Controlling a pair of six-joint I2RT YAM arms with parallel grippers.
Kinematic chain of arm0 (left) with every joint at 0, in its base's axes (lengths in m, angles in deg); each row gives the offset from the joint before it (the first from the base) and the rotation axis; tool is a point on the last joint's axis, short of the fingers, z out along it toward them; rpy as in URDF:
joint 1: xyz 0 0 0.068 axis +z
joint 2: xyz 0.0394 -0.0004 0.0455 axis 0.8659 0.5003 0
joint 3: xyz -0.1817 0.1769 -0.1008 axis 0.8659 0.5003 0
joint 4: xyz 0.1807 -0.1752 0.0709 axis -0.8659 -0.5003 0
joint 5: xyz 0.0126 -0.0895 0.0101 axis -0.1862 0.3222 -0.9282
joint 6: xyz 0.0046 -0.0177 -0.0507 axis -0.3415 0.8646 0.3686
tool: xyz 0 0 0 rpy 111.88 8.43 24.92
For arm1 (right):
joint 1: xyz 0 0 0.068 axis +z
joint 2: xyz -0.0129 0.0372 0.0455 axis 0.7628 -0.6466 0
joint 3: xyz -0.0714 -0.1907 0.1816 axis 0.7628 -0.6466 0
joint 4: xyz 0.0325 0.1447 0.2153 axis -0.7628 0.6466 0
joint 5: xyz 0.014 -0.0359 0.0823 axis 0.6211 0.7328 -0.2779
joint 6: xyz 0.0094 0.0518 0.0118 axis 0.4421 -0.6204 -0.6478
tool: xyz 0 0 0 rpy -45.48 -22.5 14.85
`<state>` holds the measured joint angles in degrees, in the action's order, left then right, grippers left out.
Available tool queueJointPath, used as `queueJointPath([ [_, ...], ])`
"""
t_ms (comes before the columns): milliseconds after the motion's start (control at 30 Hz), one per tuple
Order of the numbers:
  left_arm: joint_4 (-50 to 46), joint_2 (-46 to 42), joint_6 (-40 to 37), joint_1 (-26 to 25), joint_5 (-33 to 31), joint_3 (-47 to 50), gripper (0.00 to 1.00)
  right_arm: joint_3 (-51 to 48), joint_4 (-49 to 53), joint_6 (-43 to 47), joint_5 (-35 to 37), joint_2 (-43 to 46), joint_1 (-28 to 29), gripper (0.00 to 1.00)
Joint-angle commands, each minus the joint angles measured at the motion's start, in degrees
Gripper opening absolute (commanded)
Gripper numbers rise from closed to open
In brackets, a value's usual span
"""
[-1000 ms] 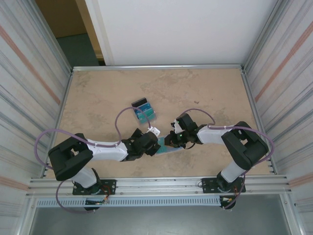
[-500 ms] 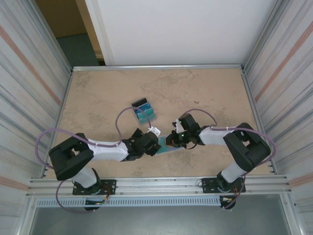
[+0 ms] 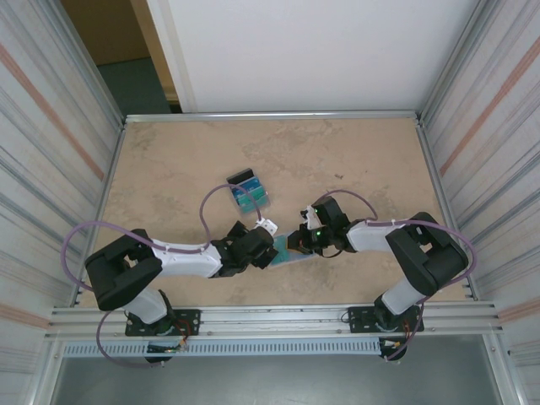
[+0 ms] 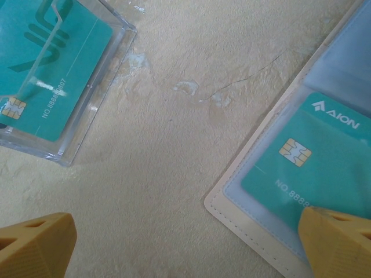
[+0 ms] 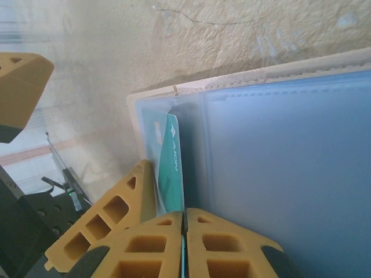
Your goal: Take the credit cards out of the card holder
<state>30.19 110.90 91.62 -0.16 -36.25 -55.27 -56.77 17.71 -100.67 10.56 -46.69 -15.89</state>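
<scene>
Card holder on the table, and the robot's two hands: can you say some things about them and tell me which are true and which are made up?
1. The card holder lies open on the table. True.
2. The right gripper is wide open. False: it is shut on the edge of the teal card, which sits at the holder's pocket.
3. The left gripper is open, with one finger on each side of its view. True.
4. The clear box is empty. False: it holds a second teal card.
5. The inside of the card holder is bright red. False: it is pale blue-grey with a beige edge.
</scene>
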Motion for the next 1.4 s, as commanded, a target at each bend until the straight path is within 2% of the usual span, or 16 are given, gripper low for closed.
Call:
queueJointPath([
  [0, -4.47, 1.2, -0.71, -0.33, -1.15, 0.29, 0.99, -0.9, -0.91, -0.8, -1.31, 1.57, -0.58, 0.05],
  [133, -4.46, 1.01, -0.88, -0.33, -1.31, 0.41, 0.99, -1.09, -0.66, -0.55, -1.12, 1.8, -0.79, 0.0],
  [567, -3.43, 0.74, -2.33, -0.33, -1.28, 0.27, 0.99, -0.77, 5.94, 2.98, 2.47, 4.89, -2.18, 0.0],
  [1067, -2.24, -2.77, -2.38, -0.33, -1.34, -4.58, 0.99, -0.79, 4.98, 2.27, 1.85, 5.11, -1.74, 0.0],
  [1367, -1.68, 0.93, -2.45, 0.55, 1.2, -5.48, 0.99, -0.79, 5.06, 2.26, 1.9, 4.88, -1.65, 0.0],
])
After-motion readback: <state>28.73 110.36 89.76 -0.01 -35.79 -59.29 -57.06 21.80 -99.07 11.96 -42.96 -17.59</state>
